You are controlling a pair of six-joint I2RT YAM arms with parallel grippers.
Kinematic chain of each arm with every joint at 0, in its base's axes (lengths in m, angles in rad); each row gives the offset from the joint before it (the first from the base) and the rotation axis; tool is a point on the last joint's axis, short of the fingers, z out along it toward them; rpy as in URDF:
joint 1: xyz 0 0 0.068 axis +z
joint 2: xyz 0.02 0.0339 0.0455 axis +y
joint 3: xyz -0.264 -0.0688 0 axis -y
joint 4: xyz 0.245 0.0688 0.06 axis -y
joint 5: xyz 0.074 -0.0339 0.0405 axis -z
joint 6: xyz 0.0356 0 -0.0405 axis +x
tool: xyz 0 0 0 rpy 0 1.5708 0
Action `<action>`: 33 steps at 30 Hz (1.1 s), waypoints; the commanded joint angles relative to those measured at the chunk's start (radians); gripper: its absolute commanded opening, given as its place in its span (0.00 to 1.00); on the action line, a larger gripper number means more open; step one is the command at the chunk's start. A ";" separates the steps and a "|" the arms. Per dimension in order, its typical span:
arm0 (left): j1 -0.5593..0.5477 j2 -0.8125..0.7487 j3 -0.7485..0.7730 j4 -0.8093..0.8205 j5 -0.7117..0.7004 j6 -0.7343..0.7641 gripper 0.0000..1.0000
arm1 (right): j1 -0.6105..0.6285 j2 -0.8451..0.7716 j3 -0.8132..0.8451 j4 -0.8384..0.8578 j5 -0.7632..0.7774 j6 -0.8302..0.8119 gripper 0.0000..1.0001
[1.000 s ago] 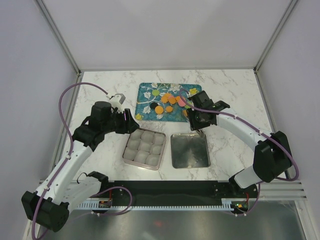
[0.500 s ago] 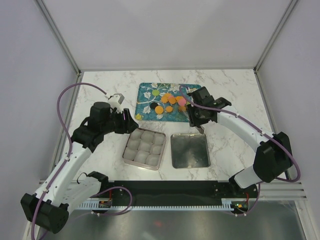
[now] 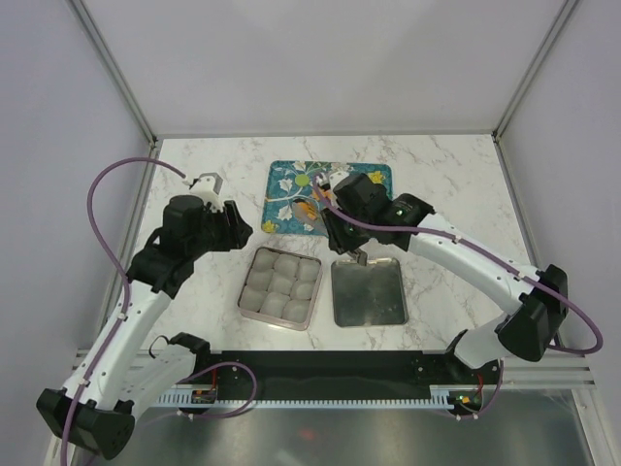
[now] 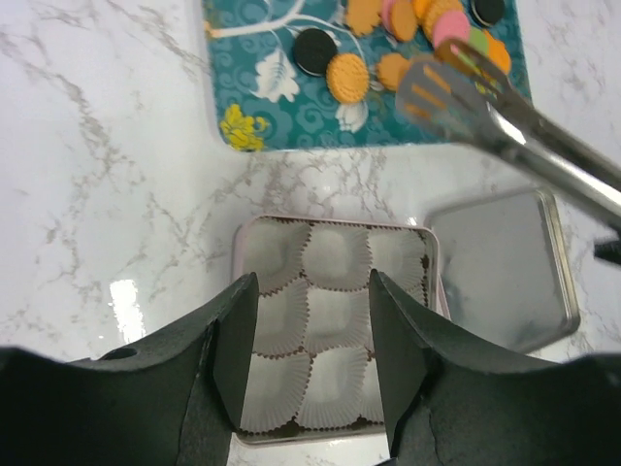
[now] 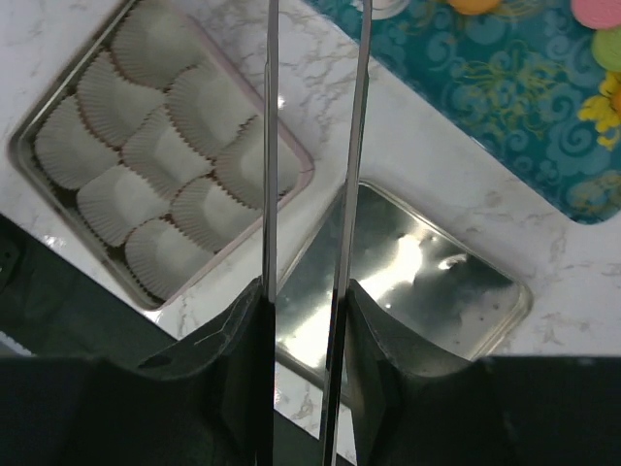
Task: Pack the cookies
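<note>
Fingers (image 4: 238, 340) of the left gripper (image 4: 310, 359) stand wide apart with nothing between them, off to the left of the square tin (image 4: 330, 222), whose nine white fluted paper cups hold nothing. The right gripper (image 5: 303, 291) is closed on the two long blades of metal tongs (image 4: 524, 136), which run out from between its fingers with a narrow gap between them. In the left wrist view the slotted tips of the tongs hang over the right-hand cluster of cookies (image 4: 347, 78); whether they touch or grip one cannot be told. Apart from any the tongs may hold, the cookies lie on the teal flowered tray (image 4: 291, 116), beyond the tin and well apart from the left fingers. A shiny upturned lid (image 3: 369, 291) rests just beside the tin on its right, under the right wrist. Tin, lid and tray sit on a white marble-patterned table (image 3: 446, 184), enclosed by plain pale walls with aluminium corner posts. The cookies are small, round, flat discs: most are orange, two are pink, two are light green, and two are black, one of which lies to the left of the cluster beside an orange one.
</note>
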 commanded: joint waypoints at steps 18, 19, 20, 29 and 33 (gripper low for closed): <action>0.202 -0.002 -0.016 -0.004 -0.070 -0.001 0.59 | 0.306 0.224 0.141 0.022 0.044 0.043 0.30; 0.202 -0.004 -0.016 -0.004 -0.047 -0.001 0.59 | 0.306 0.230 0.141 0.027 0.048 0.043 0.30; 0.202 -0.007 -0.018 -0.002 -0.041 0.000 0.59 | 0.307 0.232 0.141 0.030 0.048 0.043 0.30; 0.202 -0.009 -0.024 0.007 -0.001 0.006 0.59 | 0.307 0.257 0.148 0.050 0.039 0.049 0.34; 0.202 -0.012 -0.024 0.009 0.007 0.008 0.59 | 0.307 0.253 0.139 0.055 0.039 0.051 0.38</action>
